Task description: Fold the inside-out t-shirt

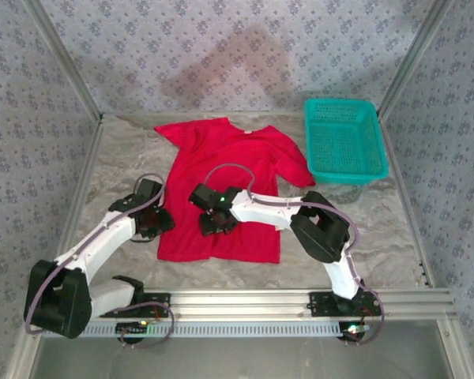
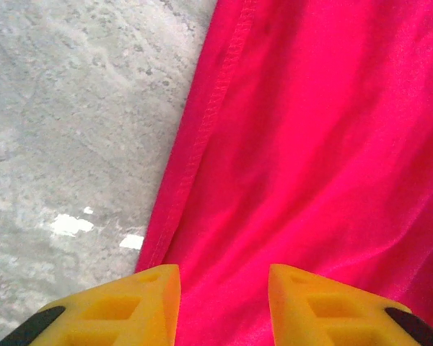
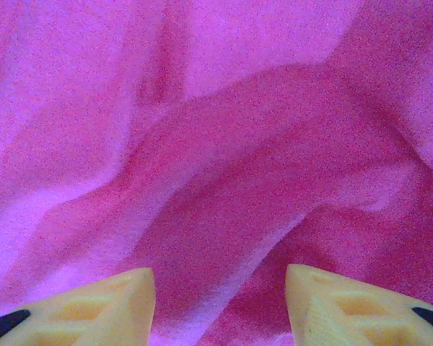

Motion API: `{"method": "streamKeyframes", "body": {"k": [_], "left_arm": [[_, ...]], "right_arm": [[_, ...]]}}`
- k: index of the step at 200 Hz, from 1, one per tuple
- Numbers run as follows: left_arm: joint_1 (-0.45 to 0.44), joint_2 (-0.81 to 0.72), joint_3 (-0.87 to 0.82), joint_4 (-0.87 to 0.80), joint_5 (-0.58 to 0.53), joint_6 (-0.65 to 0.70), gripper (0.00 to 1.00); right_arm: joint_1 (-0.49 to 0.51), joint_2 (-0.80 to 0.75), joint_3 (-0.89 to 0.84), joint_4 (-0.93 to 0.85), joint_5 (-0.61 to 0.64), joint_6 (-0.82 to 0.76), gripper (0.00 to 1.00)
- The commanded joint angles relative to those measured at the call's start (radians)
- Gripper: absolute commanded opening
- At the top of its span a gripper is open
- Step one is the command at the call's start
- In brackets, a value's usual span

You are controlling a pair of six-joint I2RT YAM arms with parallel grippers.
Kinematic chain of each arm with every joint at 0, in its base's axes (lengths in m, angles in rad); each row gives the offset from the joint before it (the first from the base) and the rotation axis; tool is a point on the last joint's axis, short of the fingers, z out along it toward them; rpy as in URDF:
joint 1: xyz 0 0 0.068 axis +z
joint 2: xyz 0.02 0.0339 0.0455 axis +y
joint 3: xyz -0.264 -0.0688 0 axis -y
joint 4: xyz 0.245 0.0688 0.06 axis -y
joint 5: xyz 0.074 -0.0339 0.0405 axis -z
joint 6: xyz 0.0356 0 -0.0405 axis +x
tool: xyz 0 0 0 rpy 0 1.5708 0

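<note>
Red cloth lies spread flat in the top view: the t-shirt [image 1: 221, 158] rests on the grey marbled table [image 1: 126, 158], collar away from the arms, with a teal basket [image 1: 351, 175] just beside its right sleeve. The left gripper [image 1: 154, 221] sits at the t-shirt's left edge, near the hem. The right gripper [image 1: 216, 225] is over its lower middle. From the left wrist we see yellow fingers [image 2: 130, 303] spread apart, the t-shirt's stitched side edge running down to the left one. From the right wrist we see fingers [image 3: 101, 303] apart above a raised fold [image 3: 260, 166] of the t-shirt.
</note>
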Motion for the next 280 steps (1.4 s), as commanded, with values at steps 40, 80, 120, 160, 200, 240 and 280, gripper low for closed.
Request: {"method": "streamKeyframes", "body": {"k": [40, 80, 120, 160, 200, 240, 280], "left_arm": [[-0.007, -0.125, 0.000, -0.071, 0.007, -0.008, 0.37], [-0.014, -0.186, 0.008, -0.041, 0.068, 0.047, 0.37], [-0.160, -0.256, 0.065, 0.027, 0.047, 0.124, 0.38], [-0.497, -0.335, -0.017, 0.266, -0.122, 0.355, 0.45], [-0.658, -0.175, -0.057, 0.397, -0.112, 0.532, 0.56], [-0.694, 0.011, -0.023, 0.383, -0.233, 0.529, 0.52], [-0.598, -0.049, -0.087, 0.436, -0.156, 0.415, 0.49]], "right_arm": [[-0.023, 0.035, 0.036, -0.041, -0.023, 0.030, 0.33], [-0.025, -0.002, 0.068, -0.097, -0.004, 0.028, 0.00], [-0.061, -0.124, 0.062, -0.106, -0.028, 0.018, 0.00], [-0.139, -0.203, 0.034, -0.057, -0.133, 0.008, 0.00], [-0.210, -0.202, 0.016, -0.012, -0.241, 0.012, 0.00], [-0.279, -0.152, 0.039, -0.082, -0.228, -0.013, 0.00], [-0.361, -0.195, -0.036, -0.174, -0.134, -0.106, 0.26]]}}
